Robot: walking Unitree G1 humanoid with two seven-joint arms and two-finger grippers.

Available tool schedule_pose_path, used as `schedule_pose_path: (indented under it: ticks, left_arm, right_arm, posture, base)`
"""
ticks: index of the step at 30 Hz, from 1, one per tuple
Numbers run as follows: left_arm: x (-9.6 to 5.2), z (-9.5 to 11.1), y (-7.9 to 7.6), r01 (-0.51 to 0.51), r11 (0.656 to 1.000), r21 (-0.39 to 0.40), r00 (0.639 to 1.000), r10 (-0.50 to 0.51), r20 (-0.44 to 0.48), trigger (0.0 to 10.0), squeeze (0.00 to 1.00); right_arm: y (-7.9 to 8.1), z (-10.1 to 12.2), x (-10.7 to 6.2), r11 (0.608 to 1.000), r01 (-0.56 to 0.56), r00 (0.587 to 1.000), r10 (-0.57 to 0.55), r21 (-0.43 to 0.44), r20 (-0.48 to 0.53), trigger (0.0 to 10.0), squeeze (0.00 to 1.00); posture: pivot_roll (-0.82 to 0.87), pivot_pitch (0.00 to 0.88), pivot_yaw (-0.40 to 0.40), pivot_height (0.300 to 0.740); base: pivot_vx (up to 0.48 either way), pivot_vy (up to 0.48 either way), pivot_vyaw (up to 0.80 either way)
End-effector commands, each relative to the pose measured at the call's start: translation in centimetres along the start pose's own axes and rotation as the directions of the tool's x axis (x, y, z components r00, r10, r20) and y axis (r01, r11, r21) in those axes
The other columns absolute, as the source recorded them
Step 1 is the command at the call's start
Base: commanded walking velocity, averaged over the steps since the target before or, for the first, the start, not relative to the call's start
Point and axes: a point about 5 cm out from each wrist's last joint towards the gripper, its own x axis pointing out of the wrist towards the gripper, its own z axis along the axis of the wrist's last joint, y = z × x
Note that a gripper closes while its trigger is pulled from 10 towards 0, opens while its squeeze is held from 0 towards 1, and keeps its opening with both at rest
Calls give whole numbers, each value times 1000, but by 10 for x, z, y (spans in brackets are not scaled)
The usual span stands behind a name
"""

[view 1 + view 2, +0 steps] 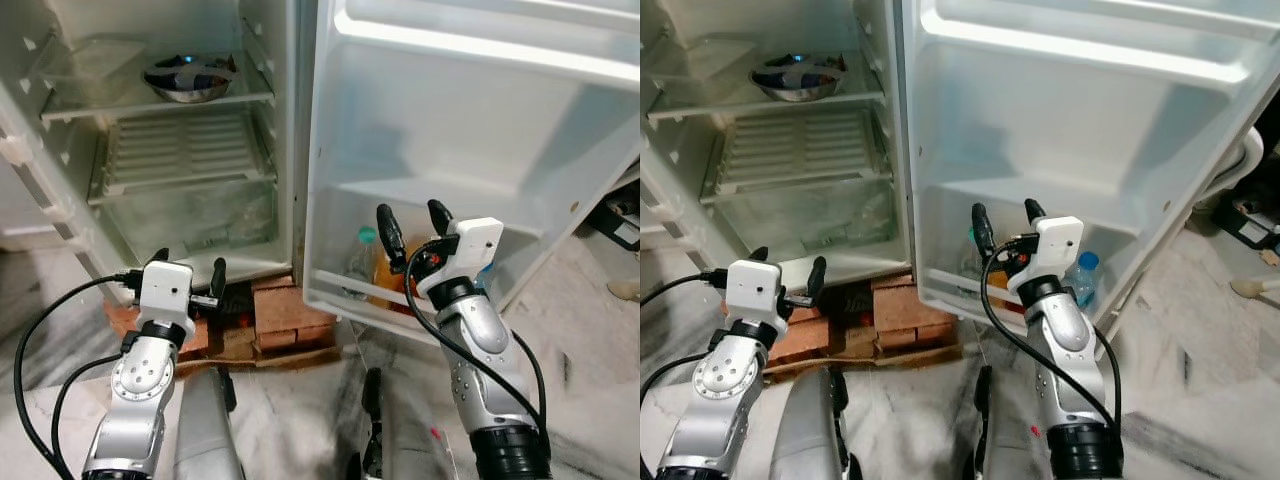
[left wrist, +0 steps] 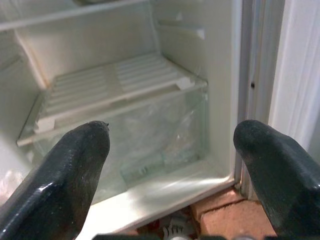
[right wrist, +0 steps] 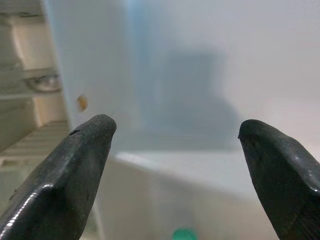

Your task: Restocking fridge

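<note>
Holding bottles (image 1: 368,262), the door bin (image 1: 340,290) sits behind the spread right tool (image 1: 412,224); a steel bowl (image 1: 187,78) rests on the shelf (image 1: 130,103).

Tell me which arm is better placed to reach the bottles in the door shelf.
Probably right. The right gripper hangs open just above the door shelf holding the bottles. The left gripper, also open, faces the fridge's crisper instead.

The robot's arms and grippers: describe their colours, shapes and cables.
Both arms are jointed silver metal. Each ends in a white boxy block carrying two long black fingers: left gripper, right gripper. Black cables loop along each arm, and the right one has a black cuff low down.
</note>
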Motion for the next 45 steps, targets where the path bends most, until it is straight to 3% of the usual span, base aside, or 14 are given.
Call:
schedule_pose_path:
  ticks: [1, 12, 22, 35, 45]
  left_arm:
    - [3, 1, -1, -1, 1000, 11, 1000, 1, 7, 10000, 0]
    - [5, -1, -3, -3, 1000, 13, 1000, 3, -1, 10000, 0]
    - [6, -2, -7, 8, 1000, 11, 1000, -8, -5, 10000, 0]
    - [7, -3, -8, 12, 1000, 14, 1000, -12, -12, 10000, 0]
    - [8, -3, -9, 17, 1000, 16, 1000, -17, -11, 10000, 0]
  right_arm:
    - [-3, 8, 4, 1000, 12, 1000, -11, -8, 22, 10000, 0]
    - [-2, -1, -1, 1000, 9, 999, -9, -2, -34, 10000, 0]
    - [-5, -10, -3, 998, 51, 995, -53, -29, -84, 10000, 0]
    - [-3, -16, -3, 998, 58, 991, -61, -26, -116, 10000, 0]
    - [2, -18, -3, 1000, -10, 992, 10, 2, -128, 10000, 0]
  posture:
    - [75, 0, -54, 640]
    - [64, 0, -52, 715]
    - [64, 0, -48, 715]
    - [64, 0, -48, 715]
    - [62, 0, -45, 715]
  base:
    - [0, 0, 0]
    - [0, 0, 0]
    - [0, 0, 0]
    - [-273, 0, 0]
    - [-327, 0, 0]
